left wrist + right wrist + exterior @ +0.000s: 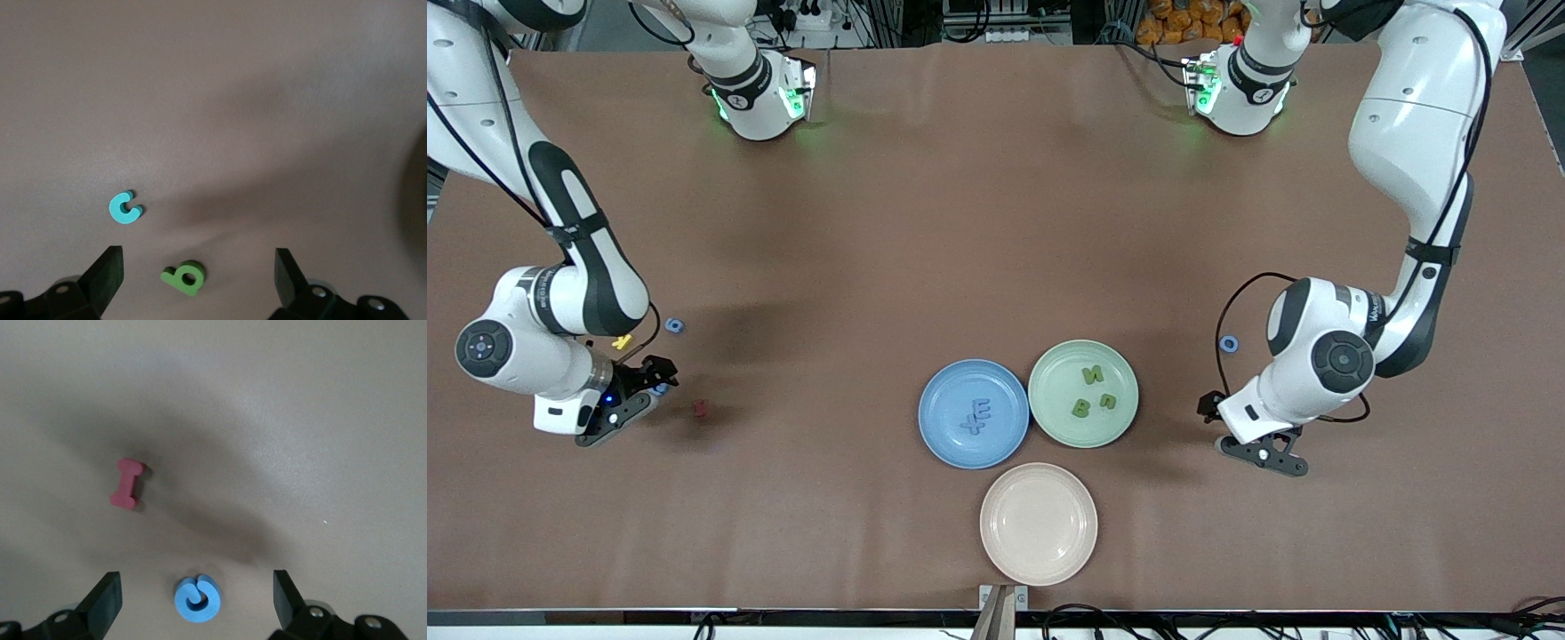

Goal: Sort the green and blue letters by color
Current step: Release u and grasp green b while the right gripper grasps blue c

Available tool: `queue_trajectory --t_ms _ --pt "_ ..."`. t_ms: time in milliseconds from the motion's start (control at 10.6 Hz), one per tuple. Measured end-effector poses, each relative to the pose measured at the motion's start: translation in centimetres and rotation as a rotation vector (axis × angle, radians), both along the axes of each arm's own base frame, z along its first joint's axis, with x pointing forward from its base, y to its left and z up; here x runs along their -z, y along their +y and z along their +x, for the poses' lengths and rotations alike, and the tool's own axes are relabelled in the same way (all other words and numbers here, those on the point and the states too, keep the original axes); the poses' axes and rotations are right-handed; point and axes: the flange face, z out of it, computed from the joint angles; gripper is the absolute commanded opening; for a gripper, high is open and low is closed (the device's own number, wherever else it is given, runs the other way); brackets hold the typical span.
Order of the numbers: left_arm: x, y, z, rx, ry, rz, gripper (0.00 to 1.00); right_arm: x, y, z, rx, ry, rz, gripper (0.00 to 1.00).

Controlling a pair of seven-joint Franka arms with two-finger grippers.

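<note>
The right claw (193, 603) is hanging low over the table at the right arm's end, jaws apart and empty, with a blue letter (197, 599) lying flat on the table between the fingers. To take it well, the claw should be coming straight down with the piece centred, closing only once the pads are level with its sides, since so flat a thing will likely slip out of a high pinch. A red piece (128, 483) is lying near, clear of the jaws, and should be left alone.

The left claw (199, 280) is standing over the left arm's end, jaws likewise apart and empty, a green letter (183, 277) lying between its fingers and a blue C (124, 207) just beside.

The front view is hiding the centred green letter and part of the centred blue one; only the wrist views are showing them whole. It alone is showing the blue plate (934, 427) with two blue letters (978, 416), the green plate (1116, 418) with three green letters (1093, 391), an empty white plate (1039, 524), a yellow piece (621, 340) and another blue letter (674, 325) by the right arm.
</note>
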Motion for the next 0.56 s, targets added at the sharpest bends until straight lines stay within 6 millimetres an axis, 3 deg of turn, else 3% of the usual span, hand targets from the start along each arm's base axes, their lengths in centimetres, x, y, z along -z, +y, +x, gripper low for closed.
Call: queue_trajectory --t_ms 282,564 --pt "2.2 2.3 -0.4 0.135 0.039 0.011 0.95 1.0 -1.1 -0.9 -0.012 -0.009 -0.016 1.0" --pt "3.8 4.4 -0.5 0.097 0.063 0.0 0.78 1.7 -2.0 -1.6 -0.003 -0.013 -0.014 1.0"
